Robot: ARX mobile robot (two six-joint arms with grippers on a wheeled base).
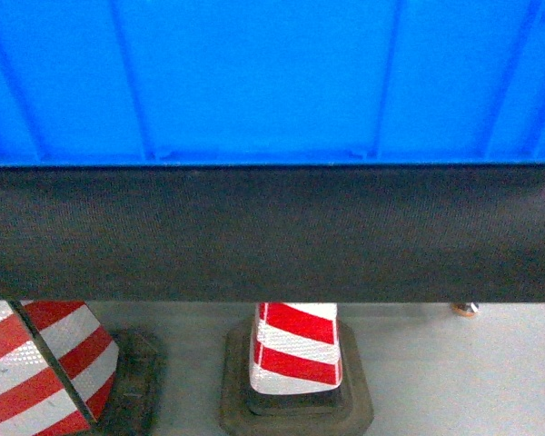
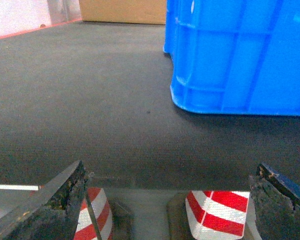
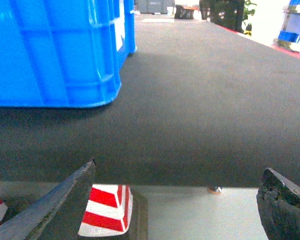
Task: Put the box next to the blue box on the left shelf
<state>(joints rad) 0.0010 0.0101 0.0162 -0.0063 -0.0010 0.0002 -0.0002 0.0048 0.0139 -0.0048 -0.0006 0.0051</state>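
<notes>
The box point(image 1: 272, 82), a bright-blue ribbed plastic crate, stands on a dark mat-covered surface point(image 1: 272, 232) and fills the top of the head view. In the left wrist view the box point(image 2: 240, 55) is ahead to the right, and my left gripper point(image 2: 171, 167) is open and empty, short of the mat's near edge. The right wrist view has the box point(image 3: 50, 50) ahead to the left, with my right gripper point(image 3: 180, 167) open, empty and also off the mat. Neither gripper touches the box. The left shelf is out of view.
Red-and-white striped cones point(image 1: 295, 350) point(image 1: 41, 368) stand on the grey floor below the mat's edge. A cardboard box point(image 2: 122, 11) stands at the mat's far end. A small metal knob point(image 3: 214, 189) lies under the edge.
</notes>
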